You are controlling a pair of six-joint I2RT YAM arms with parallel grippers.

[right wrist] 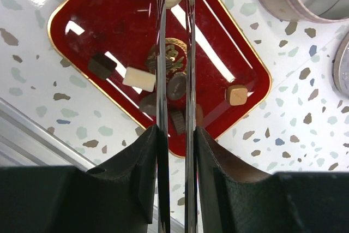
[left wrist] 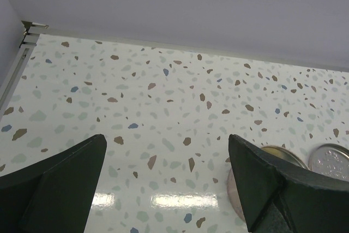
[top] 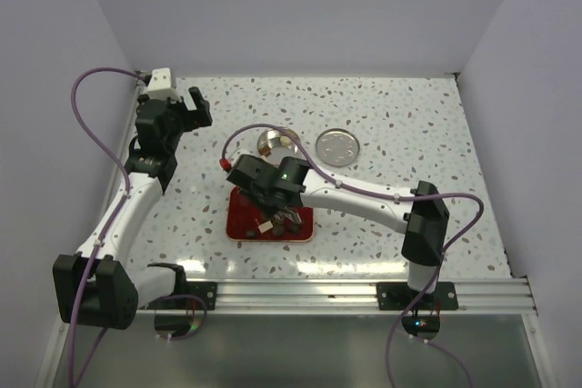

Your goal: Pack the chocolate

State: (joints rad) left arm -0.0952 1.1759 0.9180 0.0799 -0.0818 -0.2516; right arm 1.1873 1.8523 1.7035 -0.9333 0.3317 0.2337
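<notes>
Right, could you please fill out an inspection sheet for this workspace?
Surface: speckled table, some glare.
Job's things: chocolates loose on the red tray; open tin and its lid beyond the tray.
Clutter: nothing seen.
Grippers: left gripper jaws open, empty; right gripper jaws shut on tweezers over the tray.
Cables: purple cables looped along both arms.
Surroundings: plain lilac walls.

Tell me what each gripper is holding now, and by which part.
The right gripper holds the metal tweezers by both blades, well back from the tips, squeezed between its jaws. The left gripper is open and holds nothing.
</notes>
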